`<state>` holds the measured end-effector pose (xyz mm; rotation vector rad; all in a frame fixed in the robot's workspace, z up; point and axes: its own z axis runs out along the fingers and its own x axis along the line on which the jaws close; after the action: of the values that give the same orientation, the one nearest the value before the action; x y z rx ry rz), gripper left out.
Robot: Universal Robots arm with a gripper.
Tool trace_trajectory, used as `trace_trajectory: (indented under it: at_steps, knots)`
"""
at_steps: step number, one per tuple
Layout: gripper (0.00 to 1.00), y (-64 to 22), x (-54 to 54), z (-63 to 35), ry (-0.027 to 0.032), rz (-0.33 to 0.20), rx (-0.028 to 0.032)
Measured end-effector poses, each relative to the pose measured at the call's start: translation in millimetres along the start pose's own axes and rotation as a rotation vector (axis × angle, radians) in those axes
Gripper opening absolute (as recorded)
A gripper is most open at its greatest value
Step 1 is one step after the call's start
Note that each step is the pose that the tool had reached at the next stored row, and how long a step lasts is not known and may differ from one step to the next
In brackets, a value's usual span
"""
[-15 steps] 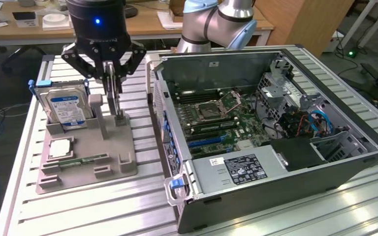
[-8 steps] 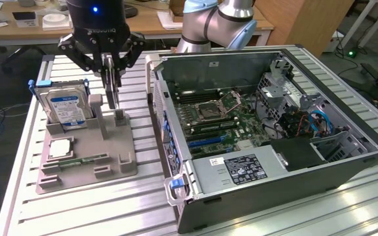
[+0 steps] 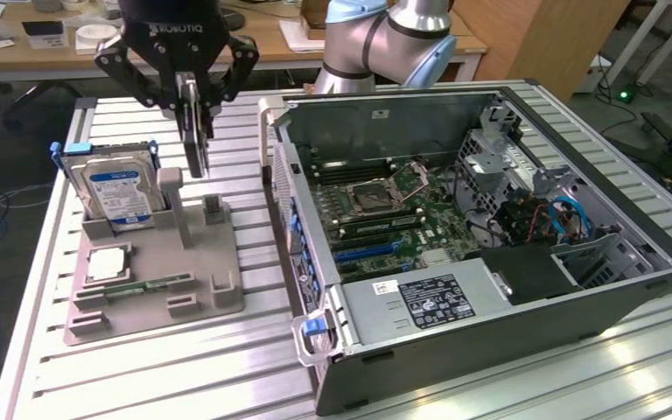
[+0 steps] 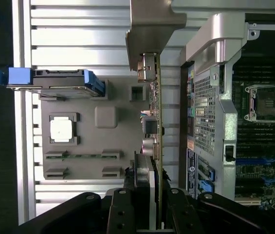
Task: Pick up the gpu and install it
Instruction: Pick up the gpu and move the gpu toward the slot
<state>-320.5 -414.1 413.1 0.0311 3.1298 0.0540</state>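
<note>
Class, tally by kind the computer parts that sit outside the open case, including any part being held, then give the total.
gpu: 1
hard drive: 1
processor chip: 1
memory stick: 1
Total: 4

On the bench, a holder sits to the exterior view's left of the case. The drive stands at the holder's rear (chip before it). The gpu hangs in the end effector above the holder.
</note>
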Motion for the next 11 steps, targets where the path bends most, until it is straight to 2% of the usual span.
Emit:
trace_trajectory:
  at_steps: [11]
  knots:
    - [0.28, 0.1, -2.8, -1.2, 0.0001, 0.000, -0.0002]
